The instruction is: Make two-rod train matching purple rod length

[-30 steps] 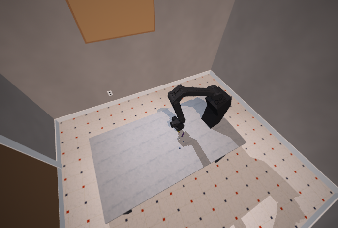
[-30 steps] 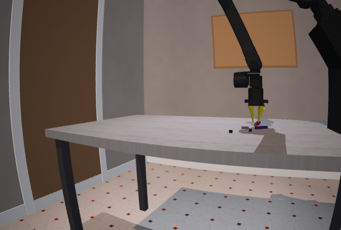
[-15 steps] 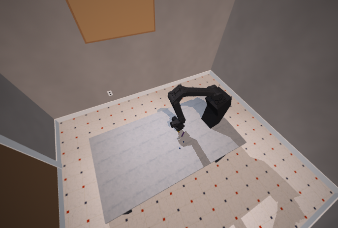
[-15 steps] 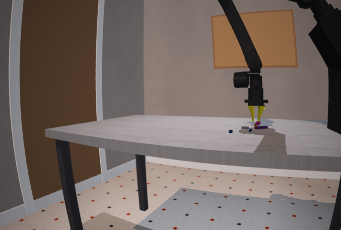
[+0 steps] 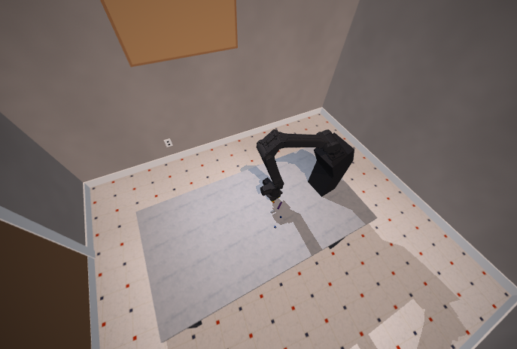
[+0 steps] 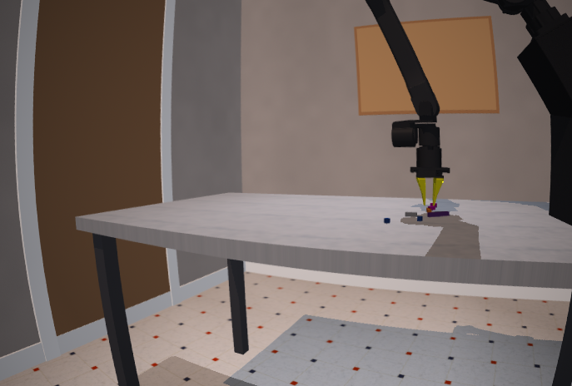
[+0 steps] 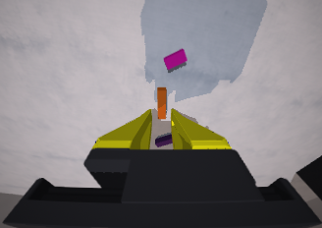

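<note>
Orange rod (image 5: 273, 201) (image 6: 429, 210) (image 7: 162, 103), the likely four-centimetre half of the train, lies flat on the bench (image 5: 209, 247) (image 6: 250, 223) (image 7: 53, 98), with the two-centimetre magenta rod (image 6: 433, 205) (image 7: 176, 59) off its far end in the wrist view, apart and askew, so that one probably needs turning and bringing up to it. The gripper (image 5: 273, 199) (image 6: 429, 205) (image 7: 161, 113) hovers over the orange rod's near end, fingers slightly apart with nothing between them, a narrow spread that presumably suits slim rods; the purple rod (image 5: 279, 205) (image 6: 438, 214) (image 7: 164, 141), only the measure, lies near the orange one and must stay clear of the train.
</note>
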`<move>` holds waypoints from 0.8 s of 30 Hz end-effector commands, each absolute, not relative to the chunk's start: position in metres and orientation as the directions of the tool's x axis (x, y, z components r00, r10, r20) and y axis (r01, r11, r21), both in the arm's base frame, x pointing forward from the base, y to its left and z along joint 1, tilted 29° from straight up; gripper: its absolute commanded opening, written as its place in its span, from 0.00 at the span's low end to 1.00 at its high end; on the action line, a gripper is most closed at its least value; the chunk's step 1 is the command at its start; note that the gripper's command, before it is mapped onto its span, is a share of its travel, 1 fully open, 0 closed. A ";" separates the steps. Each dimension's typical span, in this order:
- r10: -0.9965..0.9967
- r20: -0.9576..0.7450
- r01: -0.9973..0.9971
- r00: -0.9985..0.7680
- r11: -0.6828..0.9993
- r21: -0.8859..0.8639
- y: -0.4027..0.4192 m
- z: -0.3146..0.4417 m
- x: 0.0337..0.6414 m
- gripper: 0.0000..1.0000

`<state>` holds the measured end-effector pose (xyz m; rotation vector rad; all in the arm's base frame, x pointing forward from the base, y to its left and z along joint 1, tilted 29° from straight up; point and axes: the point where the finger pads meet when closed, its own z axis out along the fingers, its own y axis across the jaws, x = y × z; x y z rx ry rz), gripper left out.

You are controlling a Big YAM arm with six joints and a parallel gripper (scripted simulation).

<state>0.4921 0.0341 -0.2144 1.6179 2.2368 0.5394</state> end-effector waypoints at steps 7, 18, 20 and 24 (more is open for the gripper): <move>0.956 -0.037 0.841 -0.291 0.274 0.467 0.030 -0.223 0.479 0.23; 0.956 -0.042 0.830 -0.291 0.274 0.485 0.032 -0.222 0.493 0.23; 0.956 -0.042 0.830 -0.292 0.274 0.485 0.033 -0.224 0.494 0.23; 0.955 -0.041 0.830 -0.293 0.275 0.485 0.035 -0.227 0.496 0.23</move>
